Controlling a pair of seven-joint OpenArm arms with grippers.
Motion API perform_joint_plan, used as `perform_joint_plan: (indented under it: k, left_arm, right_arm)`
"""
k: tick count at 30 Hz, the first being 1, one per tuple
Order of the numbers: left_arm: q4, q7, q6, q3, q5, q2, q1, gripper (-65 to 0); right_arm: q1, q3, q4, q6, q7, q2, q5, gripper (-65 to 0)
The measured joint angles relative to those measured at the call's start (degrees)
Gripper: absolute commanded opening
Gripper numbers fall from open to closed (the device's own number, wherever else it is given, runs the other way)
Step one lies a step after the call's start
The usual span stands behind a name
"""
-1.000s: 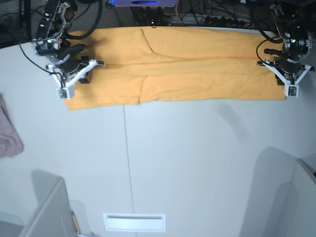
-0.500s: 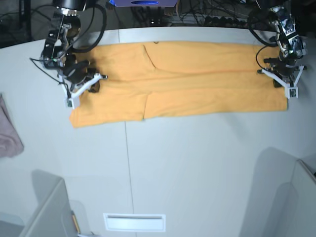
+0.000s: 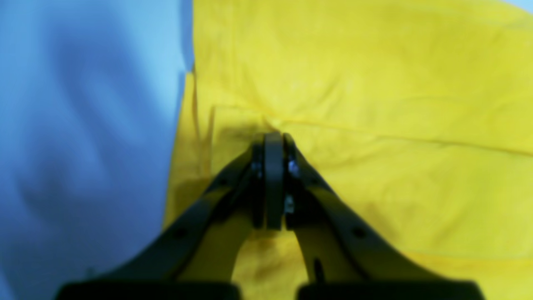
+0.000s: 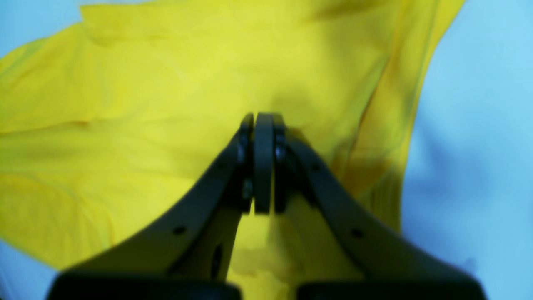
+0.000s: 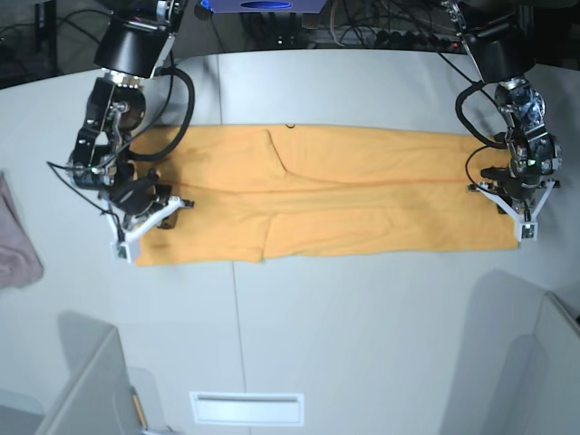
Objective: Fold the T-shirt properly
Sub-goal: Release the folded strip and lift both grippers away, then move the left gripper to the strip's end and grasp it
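Right gripper (image 4: 263, 125) jaws pressed together over the yellow T-shirt (image 4: 166, 83).

Black arms, looping black cables, black claws (image 5: 148, 210) on white brackets

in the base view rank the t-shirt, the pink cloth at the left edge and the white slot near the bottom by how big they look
1. T-shirt, by far the largest, stretched between both grippers.
2 and 3. White slot and pink cloth look about alike; the cloth is cut off by the frame edge, so their order is unsure.

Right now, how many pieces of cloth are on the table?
2: the orange T-shirt stretched across the far side, and a pinkish cloth at the base view's left edge, partly cut off.
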Motion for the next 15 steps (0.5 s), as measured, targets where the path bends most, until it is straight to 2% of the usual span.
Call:
perform_joint_plan:
  k: [3,5,8,12,15]
  left_arm:
    - [3.8,3.19,-0.5,-1.6,-1.7,-1.05,-0.31,-65.0]
    - [6.95,4.96,-0.66,-5.18,-5.75,-1.18,-0.24,-65.0]
    - [9.7,7.41,-5.84,-10.19,-11.26,-2.69,1.33,-65.0]
    - [9.77,8.87,-8.61,-12.9,-14.4,-4.59,5.22,-65.0]
    - [9.62,8.72,-11.52,-15.28,-17.66,-4.63,6.78,-65.0]
  right_arm:
    - [0.11,0.26,6.43,0.09,-1.55,-1.64,-0.09,-65.0]
    - [-0.46,0.31,10.29,0.22,-3.72,-2.95,0.07,-65.0]
    - [-2.84,-0.15,15.72,0.44,-4.44,-4.44,0.17,-65.0]
    - [-6.51,-0.15,18.43,0.33,-4.33,-5.6,0.22,-65.0]
    - [-8.17,-1.64,18.4,0.31,-4.39,-5.46,-0.22,-65.0]
